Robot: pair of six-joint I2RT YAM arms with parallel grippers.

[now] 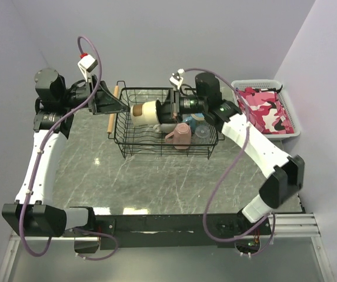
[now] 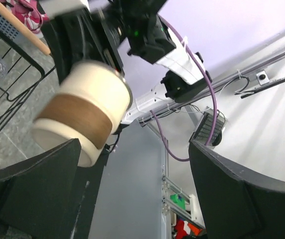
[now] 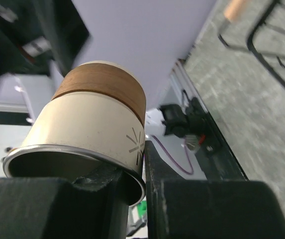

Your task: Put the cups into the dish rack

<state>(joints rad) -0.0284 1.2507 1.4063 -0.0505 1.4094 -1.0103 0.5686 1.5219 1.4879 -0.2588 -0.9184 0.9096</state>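
**The tan cup (image 1: pixel 146 113) hung over the dish rack (image 1: pixel 156 155)**

The right gripper (image 1: pixel 164 111) pinched the tan cup by its rim, holding it on its side above the left part of the dish rack. The left gripper (image 1: pixel 119 104) hovered just left of it, fingers spread, empty.

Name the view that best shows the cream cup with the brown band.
Right wrist: the cream brown-banded cup fills the frame, rim pinched by the right pincer. Top external shows it small over the black wire rack; left wrist, blurred.
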